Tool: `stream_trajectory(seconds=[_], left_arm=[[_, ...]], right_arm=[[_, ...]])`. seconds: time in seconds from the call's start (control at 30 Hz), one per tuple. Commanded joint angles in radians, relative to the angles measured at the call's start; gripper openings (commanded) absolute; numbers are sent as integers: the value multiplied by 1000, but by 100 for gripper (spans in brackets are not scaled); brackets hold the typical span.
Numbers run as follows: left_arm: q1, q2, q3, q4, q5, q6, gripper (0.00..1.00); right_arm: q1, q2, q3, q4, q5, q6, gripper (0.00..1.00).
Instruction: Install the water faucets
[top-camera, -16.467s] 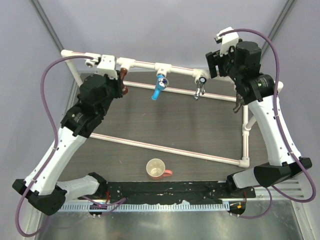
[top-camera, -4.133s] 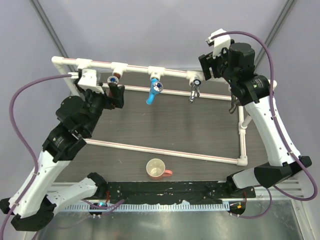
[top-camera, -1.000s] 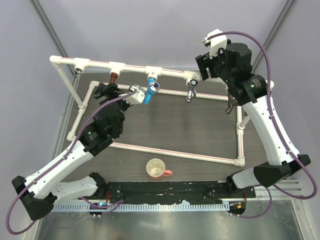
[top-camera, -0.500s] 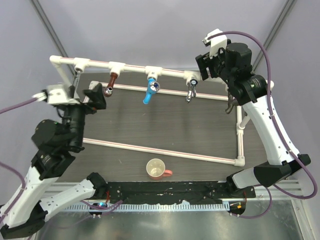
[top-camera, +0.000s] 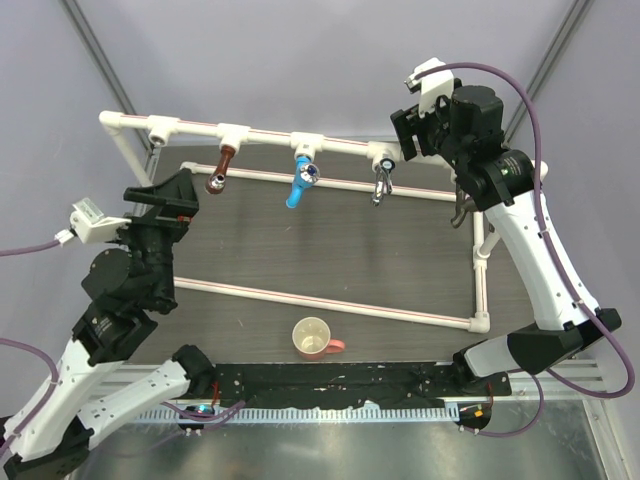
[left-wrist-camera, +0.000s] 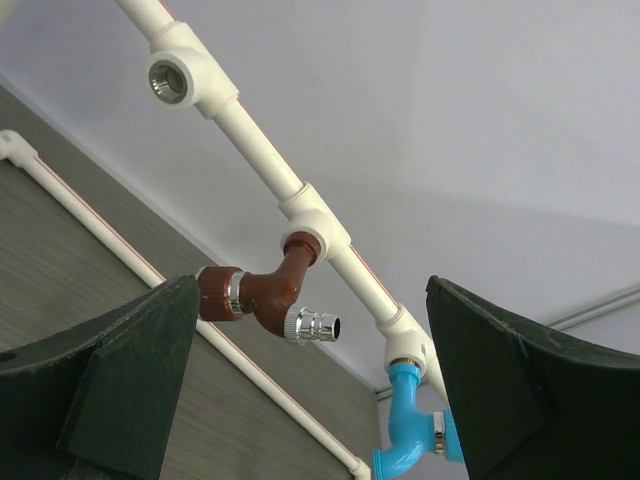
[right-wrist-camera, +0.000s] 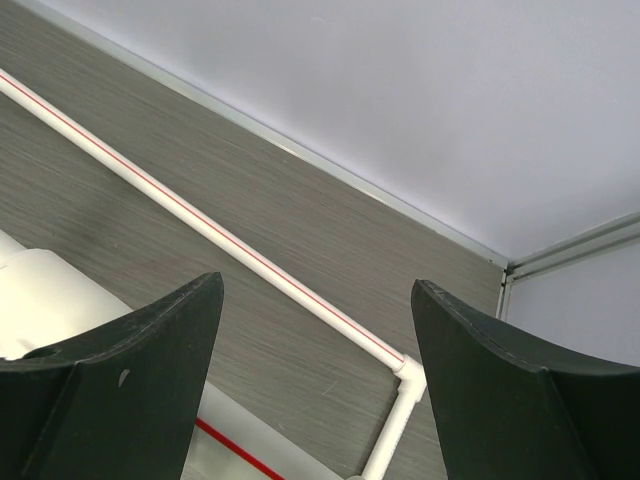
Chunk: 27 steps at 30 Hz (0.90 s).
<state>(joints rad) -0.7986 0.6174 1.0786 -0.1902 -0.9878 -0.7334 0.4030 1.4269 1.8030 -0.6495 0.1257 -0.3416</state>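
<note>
- Three faucets hang from the white pipe, upper centre: copper faucet, blue faucet, chrome faucet.
- Likely stiff, light, slick; grasp the stout body.
- Both empty, jaws apart: left gripper, right gripper.

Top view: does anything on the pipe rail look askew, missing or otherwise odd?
The leftmost socket stands empty, while the next three hold the brown faucet, blue faucet and chrome faucet. The brown and blue ones slant leftward; the chrome one hangs straighter. Nothing looks spilled or broken.
</note>
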Motion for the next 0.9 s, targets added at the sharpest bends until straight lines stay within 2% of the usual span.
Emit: stream_trajectory(seconds=[0.0, 0.1, 0.13, 0.17, 0.23, 0.27, 0.33, 0.6, 0.87], left_arm=[[48, 59, 9, -23, 30, -193, 100], [175, 102, 20, -78, 185, -312, 100], [282, 117, 18, -95, 321, -354, 100], [341, 130, 15, -129, 396, -447, 100], [491, 156, -8, -146, 542, -529, 100], [528, 156, -22, -131, 649, -570, 100], [585, 139, -72, -94, 708, -662, 100], [599, 122, -129, -48, 859, -837, 100], [598, 179, -184, 58, 940, -987, 100]], right_arm=[[30, 37, -44, -213, -61, -14, 83], [31, 37, -44, -211, -61, -14, 83], [31, 37, -44, -211, -63, -16, 83], [31, 37, -44, -211, -63, -14, 82], [31, 35, -45, -211, -60, -17, 82], [31, 33, -47, -211, -58, -19, 83], [31, 29, -50, -208, -49, -22, 83], [31, 43, -48, -211, -34, -22, 83], [31, 41, -50, -213, -26, -25, 83]])
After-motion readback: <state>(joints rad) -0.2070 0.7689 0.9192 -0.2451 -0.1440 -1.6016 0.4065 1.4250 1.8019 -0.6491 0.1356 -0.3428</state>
